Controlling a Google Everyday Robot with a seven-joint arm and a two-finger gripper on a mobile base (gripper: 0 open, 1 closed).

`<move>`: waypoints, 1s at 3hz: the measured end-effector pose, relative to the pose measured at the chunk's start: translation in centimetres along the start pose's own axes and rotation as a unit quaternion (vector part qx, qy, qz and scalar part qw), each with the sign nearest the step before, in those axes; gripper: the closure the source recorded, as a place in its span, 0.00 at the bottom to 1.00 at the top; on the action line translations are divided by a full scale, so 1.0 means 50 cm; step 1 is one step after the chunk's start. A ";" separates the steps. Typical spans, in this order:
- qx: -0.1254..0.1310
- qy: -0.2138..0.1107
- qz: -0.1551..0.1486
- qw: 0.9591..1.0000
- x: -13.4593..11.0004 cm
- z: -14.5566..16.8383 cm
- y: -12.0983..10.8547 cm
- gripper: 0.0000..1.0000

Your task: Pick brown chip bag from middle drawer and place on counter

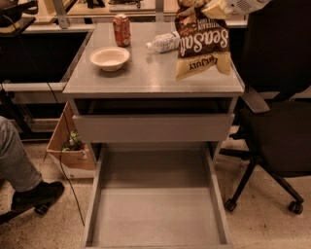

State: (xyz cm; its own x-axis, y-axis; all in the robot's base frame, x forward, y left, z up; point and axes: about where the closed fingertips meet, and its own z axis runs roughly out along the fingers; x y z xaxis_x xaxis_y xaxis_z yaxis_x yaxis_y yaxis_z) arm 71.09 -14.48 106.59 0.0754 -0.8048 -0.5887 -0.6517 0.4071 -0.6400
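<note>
The brown chip bag, with white "Sea Salt" script and a pale yellow lower band, hangs upright over the right part of the counter. My gripper is at the top edge of the camera view, shut on the bag's top end; most of the white arm is out of frame. The bag's lower edge is just above or touching the counter; I cannot tell which. The middle drawer is pulled out wide below, and its flat floor is bare.
On the counter stand a red soda can, a white bowl and a lying clear plastic bottle. A closed drawer front sits under the counter. A black office chair stands right; a person's leg and a cardboard box are left.
</note>
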 end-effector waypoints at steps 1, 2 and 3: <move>0.003 -0.001 0.032 0.999 0.018 0.012 0.014 1.00; -0.021 -0.003 0.100 0.995 0.073 0.062 0.056 1.00; -0.042 -0.003 0.149 0.988 0.121 0.120 0.096 1.00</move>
State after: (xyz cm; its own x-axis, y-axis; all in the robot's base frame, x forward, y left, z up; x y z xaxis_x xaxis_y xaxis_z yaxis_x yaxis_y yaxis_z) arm 72.96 -14.80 97.00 -0.1244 -0.6516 -0.7483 -0.7066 0.5876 -0.3941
